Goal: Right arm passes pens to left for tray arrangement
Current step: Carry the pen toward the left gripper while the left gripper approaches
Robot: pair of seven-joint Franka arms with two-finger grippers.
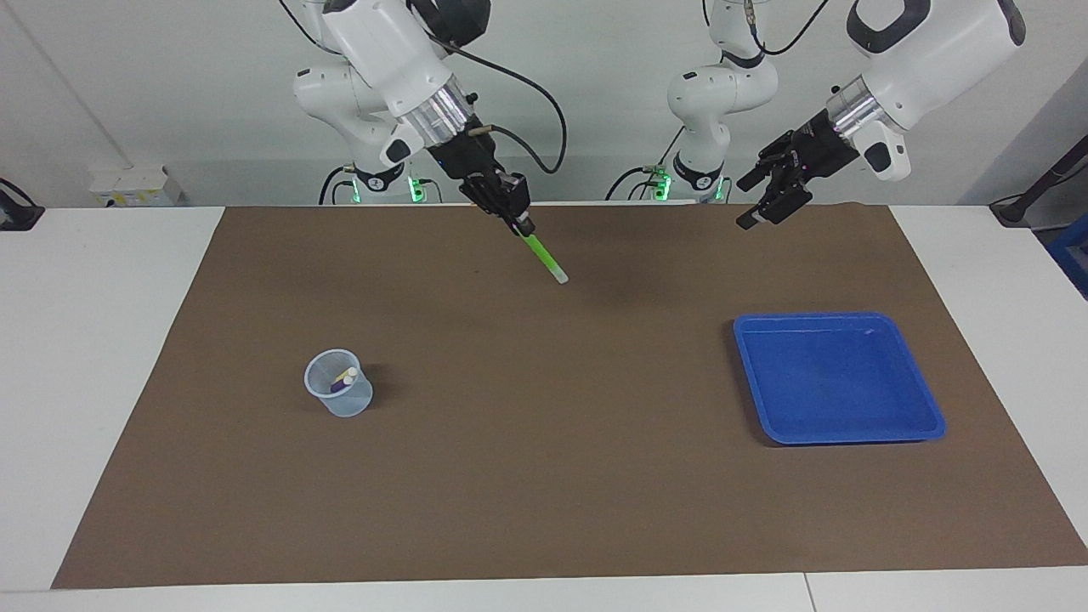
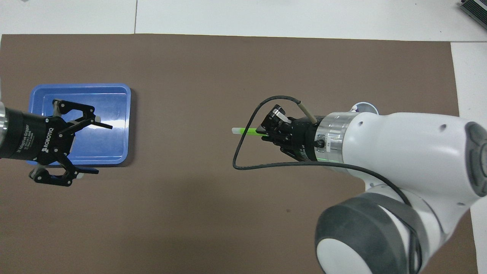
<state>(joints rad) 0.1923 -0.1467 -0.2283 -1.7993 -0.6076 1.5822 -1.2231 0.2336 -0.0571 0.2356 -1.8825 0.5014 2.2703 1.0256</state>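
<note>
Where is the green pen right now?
The green pen is up in the air, held by the right gripper over the middle of the brown mat, pointing toward the open left gripper.
</note>
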